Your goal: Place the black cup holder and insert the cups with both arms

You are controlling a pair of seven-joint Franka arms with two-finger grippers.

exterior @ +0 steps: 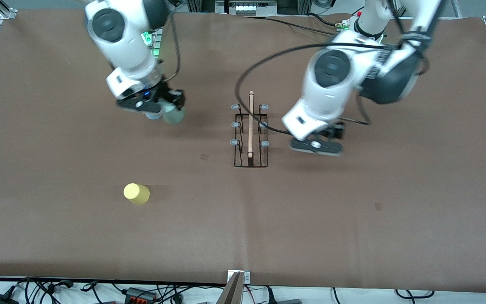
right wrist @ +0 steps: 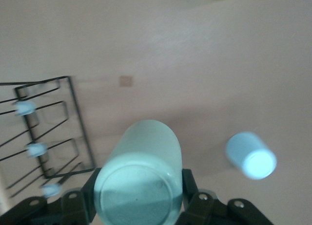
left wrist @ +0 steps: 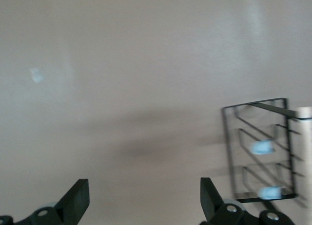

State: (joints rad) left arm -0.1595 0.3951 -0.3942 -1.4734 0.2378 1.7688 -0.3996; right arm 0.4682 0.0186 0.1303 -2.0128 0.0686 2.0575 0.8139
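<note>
Matt brown paper-like table cover point(exterior: 352, 236), thin black wire cup holder point(exterior: 250, 162) with wooden rod point(exterior: 250, 126), smooth plastic cups point(exterior: 136, 194).

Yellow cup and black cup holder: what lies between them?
Only bare brown table between the yellow cup and the black cup holder, per the front view.

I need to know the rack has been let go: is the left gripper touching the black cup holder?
Apart. In the left wrist view the left gripper stands open over bare table, the black cup holder off to its side.
</note>
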